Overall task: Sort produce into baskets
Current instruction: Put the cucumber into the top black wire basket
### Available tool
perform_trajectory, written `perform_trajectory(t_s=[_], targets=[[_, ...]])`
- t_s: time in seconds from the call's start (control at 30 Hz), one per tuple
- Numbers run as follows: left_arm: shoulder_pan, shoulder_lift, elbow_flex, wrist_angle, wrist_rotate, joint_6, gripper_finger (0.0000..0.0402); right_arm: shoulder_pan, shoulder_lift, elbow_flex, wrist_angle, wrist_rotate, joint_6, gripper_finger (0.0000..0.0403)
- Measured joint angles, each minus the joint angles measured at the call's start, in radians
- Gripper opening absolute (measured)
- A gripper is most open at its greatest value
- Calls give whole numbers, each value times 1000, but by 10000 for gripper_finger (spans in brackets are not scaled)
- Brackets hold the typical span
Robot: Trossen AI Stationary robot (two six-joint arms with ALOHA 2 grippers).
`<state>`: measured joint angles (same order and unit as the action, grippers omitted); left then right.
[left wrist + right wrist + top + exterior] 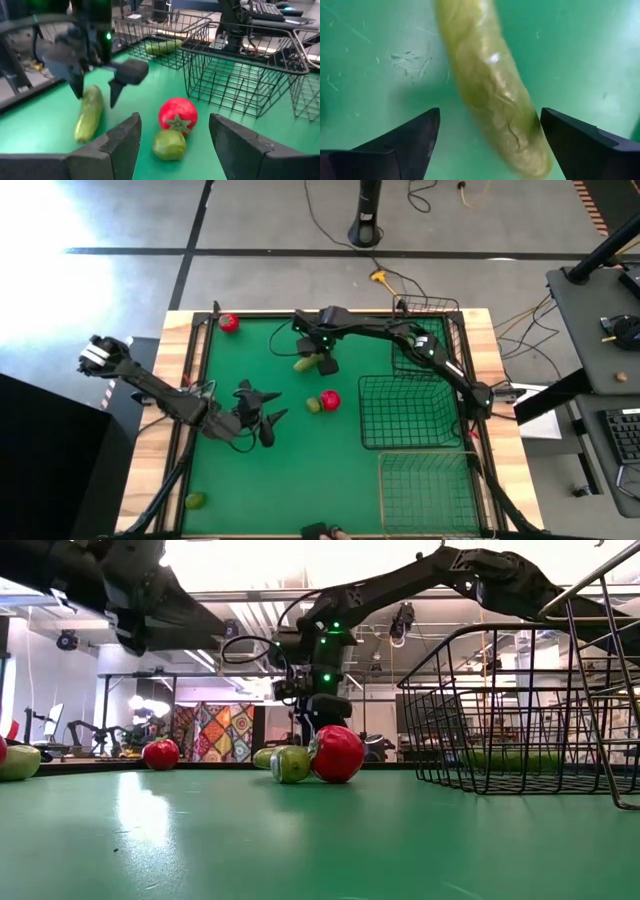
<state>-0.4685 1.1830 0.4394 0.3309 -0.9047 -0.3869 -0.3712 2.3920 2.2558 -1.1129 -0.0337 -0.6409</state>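
Hovering spread-fingered over the cucumber [492, 105] near the table's [290, 480] far edge, the right gripper [322, 360] should straddle its middle before closing. The left gripper [175, 145] waits spread, mid-table, facing the red fruit [178, 115].

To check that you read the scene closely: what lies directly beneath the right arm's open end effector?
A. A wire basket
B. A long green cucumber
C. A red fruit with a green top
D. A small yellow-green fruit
B: in the right wrist view the cucumber lies on the green table between the open fingers, and the high view shows the right end effector over the cucumber.
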Motion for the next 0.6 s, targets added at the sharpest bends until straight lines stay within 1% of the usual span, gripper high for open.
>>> perform_trajectory(t_s=[0.13, 0.33, 0.6], targets=[[14, -4, 13, -9, -7, 42, 216, -3, 0, -19, -3, -1, 36, 321], [38, -6, 13, -11, -6, 49, 216, -2, 0, -57, -13, -1, 103, 290], [45, -6, 36, -11, -6, 73, 216, -2, -1, -84, -14, 0, 171, 234]])
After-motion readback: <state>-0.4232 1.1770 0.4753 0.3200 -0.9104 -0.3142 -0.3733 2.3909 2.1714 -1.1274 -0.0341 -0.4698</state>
